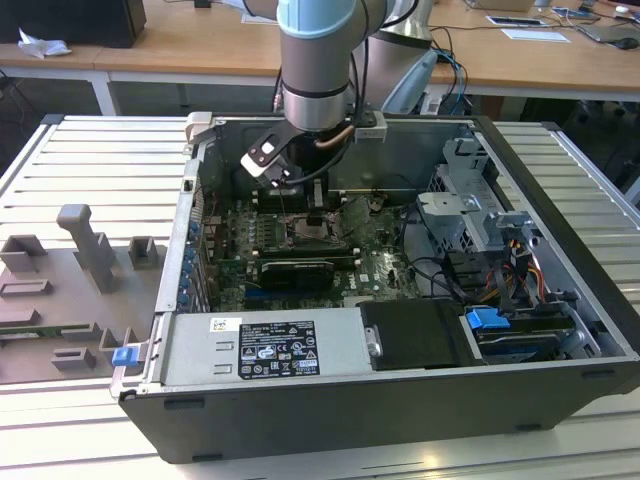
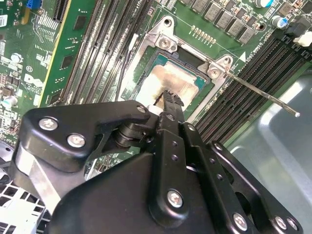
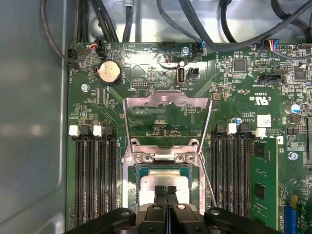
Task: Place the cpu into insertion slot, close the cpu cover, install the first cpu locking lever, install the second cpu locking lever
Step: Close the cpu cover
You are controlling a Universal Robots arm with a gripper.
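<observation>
A robot arm reached down into an open black and grey computer case (image 1: 350,420) lying on a slatted table, seen in the exterior view. In both wrist views, the small flat square cpu (image 3: 163,176) (image 2: 168,80), with its pale silvery top, lay seated in the insertion slot (image 3: 129,185) (image 2: 141,63), a square socket with a silvery metal rim on the green motherboard (image 3: 229,107). The black gripper (image 3: 165,189) (image 2: 169,97) hung directly over the chip, its two fingers pressed together with nothing between them and their tips at the chip's top face. The thin silvery cpu cover (image 3: 168,102), a frame with a large window, stood swung open on its hinge beyond the socket. A thin silvery wire lever (image 2: 263,95) (image 3: 208,183) jutted out unlatched beside the socket.
</observation>
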